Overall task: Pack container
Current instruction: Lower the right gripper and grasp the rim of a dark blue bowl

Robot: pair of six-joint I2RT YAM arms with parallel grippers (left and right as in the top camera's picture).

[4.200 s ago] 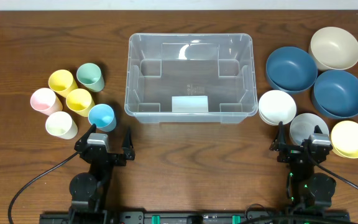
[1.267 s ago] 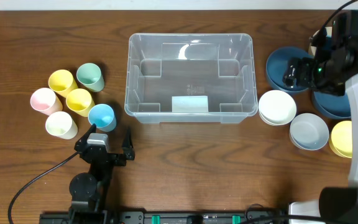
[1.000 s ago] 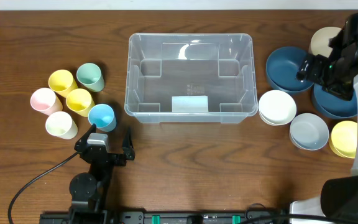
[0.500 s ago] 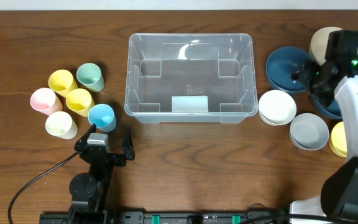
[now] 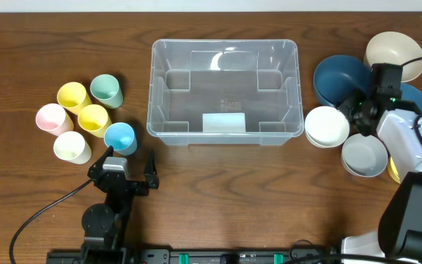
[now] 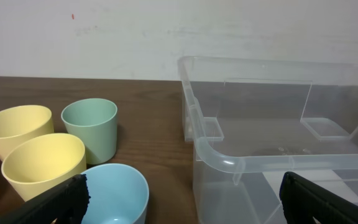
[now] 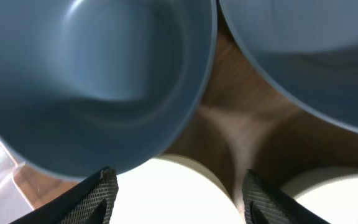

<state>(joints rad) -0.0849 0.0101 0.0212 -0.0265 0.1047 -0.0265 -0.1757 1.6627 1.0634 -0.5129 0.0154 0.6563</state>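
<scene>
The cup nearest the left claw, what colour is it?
Light blue round plastic cup, clearest in the overhead view.

Even light, glare on the container (image 5: 226, 92); right-wrist view blurry.

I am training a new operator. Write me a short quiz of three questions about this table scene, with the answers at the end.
1. True or false: a cup lies inside the container.
2. How many cups stand to the left of the container?
3. The right hand hovers above: A) the cups B) the bowls C) the container.
Key: 1 false; 2 six; 3 B.
</scene>
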